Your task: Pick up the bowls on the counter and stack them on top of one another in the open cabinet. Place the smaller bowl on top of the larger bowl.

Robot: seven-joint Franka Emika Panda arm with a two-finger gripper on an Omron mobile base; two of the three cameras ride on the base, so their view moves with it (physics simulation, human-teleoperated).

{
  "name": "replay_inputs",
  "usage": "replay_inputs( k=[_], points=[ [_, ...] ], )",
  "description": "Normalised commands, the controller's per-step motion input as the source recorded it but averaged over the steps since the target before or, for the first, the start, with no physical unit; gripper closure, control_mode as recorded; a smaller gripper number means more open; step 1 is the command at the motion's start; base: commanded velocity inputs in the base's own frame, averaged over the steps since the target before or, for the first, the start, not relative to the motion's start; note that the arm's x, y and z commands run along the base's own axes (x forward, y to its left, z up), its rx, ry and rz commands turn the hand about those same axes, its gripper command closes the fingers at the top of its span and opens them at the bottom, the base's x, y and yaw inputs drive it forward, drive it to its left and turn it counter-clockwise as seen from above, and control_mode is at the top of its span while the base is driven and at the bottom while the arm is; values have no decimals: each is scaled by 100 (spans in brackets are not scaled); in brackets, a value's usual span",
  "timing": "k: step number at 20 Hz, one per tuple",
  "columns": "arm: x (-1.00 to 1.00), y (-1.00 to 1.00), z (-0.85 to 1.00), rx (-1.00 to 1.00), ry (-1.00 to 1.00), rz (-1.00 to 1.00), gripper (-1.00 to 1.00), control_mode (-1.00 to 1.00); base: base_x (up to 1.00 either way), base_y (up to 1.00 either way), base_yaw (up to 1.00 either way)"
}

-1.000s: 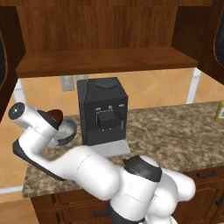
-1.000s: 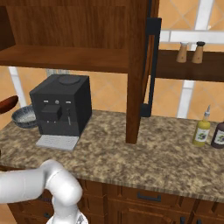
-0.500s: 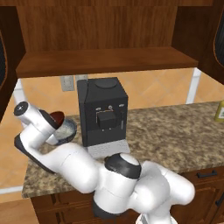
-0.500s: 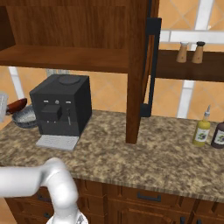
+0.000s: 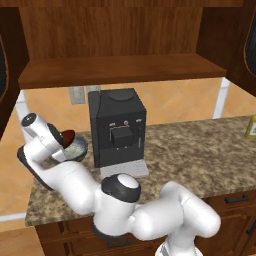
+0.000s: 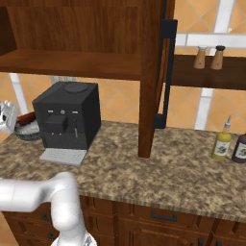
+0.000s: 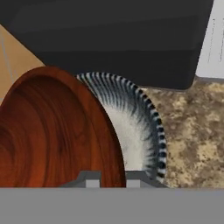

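Risk lay in order: your end effector [image 7: 113,177] was clenched on the small bowl's [image 7: 52,131] rim, raised just over the large bowl [image 7: 140,131] on the counter [image 7: 192,127] beside the coffee machine [image 5: 117,127], so shelving it first would have spoiled your stack.

Legible text, labels, brands, numbers, signs: none. The black coffee machine [image 5: 117,127] carries small pale marks on its front panel, too small to read as characters. The bottles at the far right of the counter [image 6: 144,168], one yellow-green [image 6: 222,143] and one dark [image 6: 239,149], bear labels with no readable lettering. The two shakers [image 6: 209,56] on the right-hand shelf show no markings.
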Motion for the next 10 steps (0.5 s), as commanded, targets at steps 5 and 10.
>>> replay_inputs(
  k=[5,10],
  points=[
    [50,8,-34,0,3,-4,100,-100,0,0,0],
    [31,10,-17,0,0,-2,-100,-100,0,0,0]
  ],
)
